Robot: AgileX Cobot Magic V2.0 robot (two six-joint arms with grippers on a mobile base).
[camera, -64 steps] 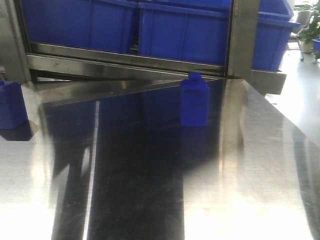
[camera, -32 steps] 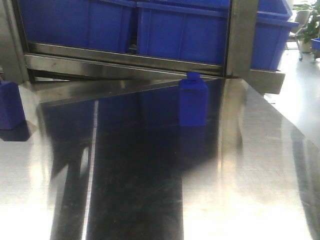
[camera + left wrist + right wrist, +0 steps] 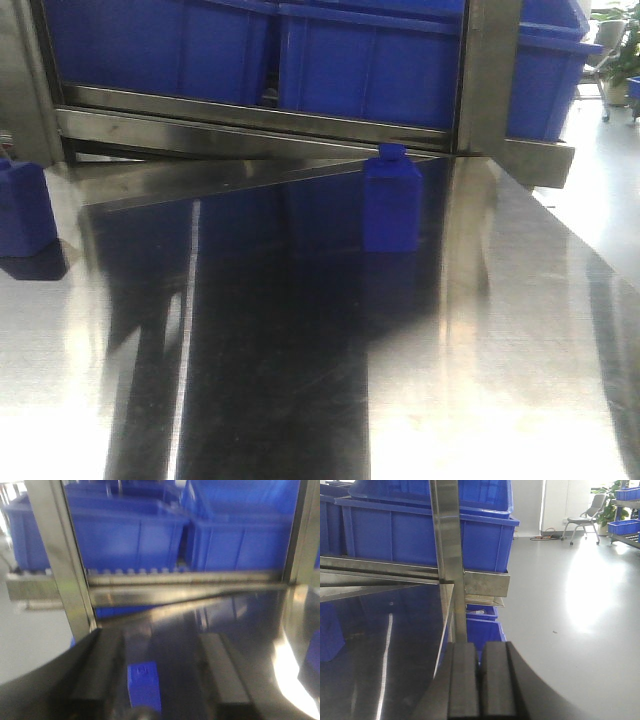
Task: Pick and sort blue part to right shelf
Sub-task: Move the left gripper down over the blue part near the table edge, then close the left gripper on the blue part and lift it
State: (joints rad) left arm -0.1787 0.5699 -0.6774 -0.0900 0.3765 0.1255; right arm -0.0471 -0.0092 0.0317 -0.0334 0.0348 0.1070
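Blue part (image 3: 390,200) stands upright on the steel tabletop (image 3: 300,390), at 1 o'clock from centre, just before the right shelf (image 3: 250,122).

Judged rigid, light and slick; grip the flat sides below the shoulders.

Left gripper (image 3: 158,645) is spread short of another blue part (image 3: 144,685). Right gripper (image 3: 480,652) is pressed together, empty.

glare whitens the steel tabletop (image 3: 500,420), and the left wrist view is blurred.

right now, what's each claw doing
Left claw: open short of a small solid-blue plastic block, not gripping it.
Right claw: closed, empty.
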